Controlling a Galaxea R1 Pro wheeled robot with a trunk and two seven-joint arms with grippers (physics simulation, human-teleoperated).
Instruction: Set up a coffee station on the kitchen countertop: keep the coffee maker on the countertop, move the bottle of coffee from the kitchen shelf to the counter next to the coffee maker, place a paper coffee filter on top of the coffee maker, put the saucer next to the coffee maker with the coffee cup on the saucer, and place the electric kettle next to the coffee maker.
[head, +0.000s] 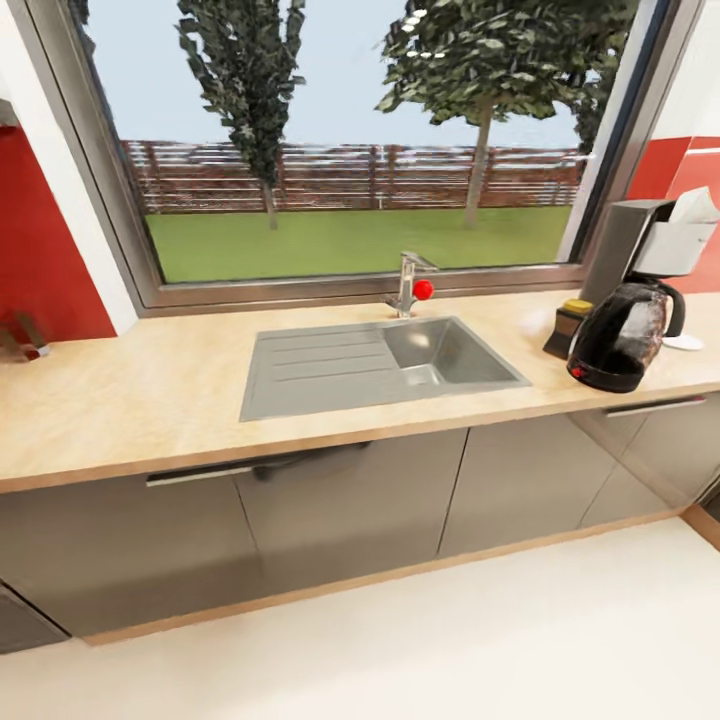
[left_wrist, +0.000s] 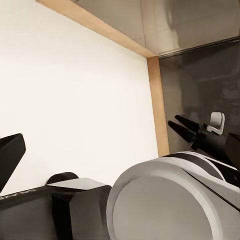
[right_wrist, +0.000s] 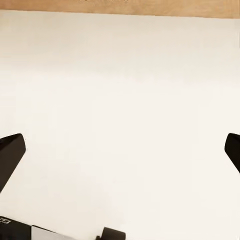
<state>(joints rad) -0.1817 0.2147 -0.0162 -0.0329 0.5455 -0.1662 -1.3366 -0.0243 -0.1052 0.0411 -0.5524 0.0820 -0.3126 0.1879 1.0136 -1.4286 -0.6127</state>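
Head view: kitchen countertop (head: 150, 400) runs full width under a big window (head: 350, 150), steel sink (head: 370, 365) set in the middle, faucet (head: 410, 285) with a red knob behind it. Task items cluster at the counter's right end — coffee maker (head: 640, 245) stands at the back by the window frame, with a white paper coffee filter (head: 695, 207) on top of its housing. Electric kettle (head: 620, 340) sits upright just in front of it, near the counter edge, overlapping the maker's lower part. Bottle of coffee (head: 566, 322), yellow top, is just beside the kettle on the sink side. A sliver of the white saucer (head: 684, 342) peeks out on the kettle's far side; can't tell if the cup is on it. Dark grey cabinets (head: 350, 510) below, pale floor (head: 450, 650) in front. Right gripper (right_wrist: 120, 150): fingertips wide apart at the frame's edges, nothing between them — spread over bare floor. Left gripper (left_wrist: 10, 155): both fingertips visible, wide apart, so it's open; the other arm's gripper shows beyond a white arm link (left_wrist: 165, 200).
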